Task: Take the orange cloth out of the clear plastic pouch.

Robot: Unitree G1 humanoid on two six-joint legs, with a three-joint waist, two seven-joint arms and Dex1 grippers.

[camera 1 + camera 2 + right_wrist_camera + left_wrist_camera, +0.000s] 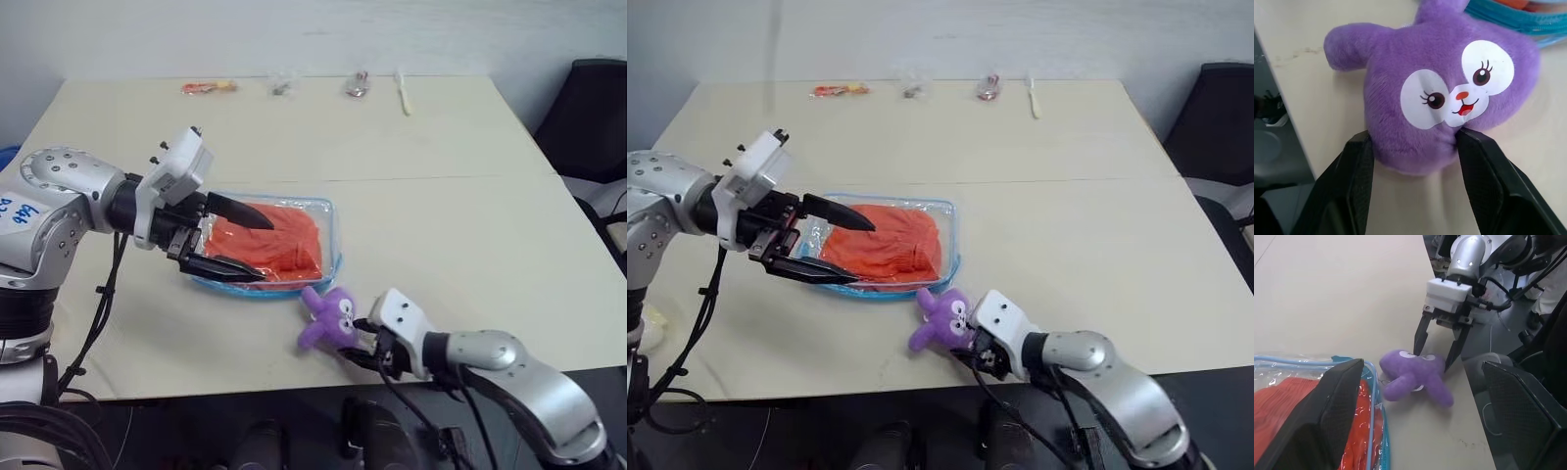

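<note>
Extraction is not yet starting: orange cloth [269, 243] is lying inside the clear plastic pouch [331, 217], left gripper [238, 240] is hovering wide-open and empty over it, needing to reach inside, while right gripper [1413, 139] is parting around the purple plush toy [1435, 88] beside the pouch.

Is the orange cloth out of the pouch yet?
No, the orange cloth lies inside the clear plastic pouch, on the table.

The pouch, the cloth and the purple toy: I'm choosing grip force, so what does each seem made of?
The clear plastic pouch: thin glossy see-through plastic, judging by its glints, with light blue edging. The orange cloth: soft matte fabric, folded and wrinkled. The purple plush toy: fuzzy short-pile plush, apparently stuffed, with a printed or appliquéd face.
</note>
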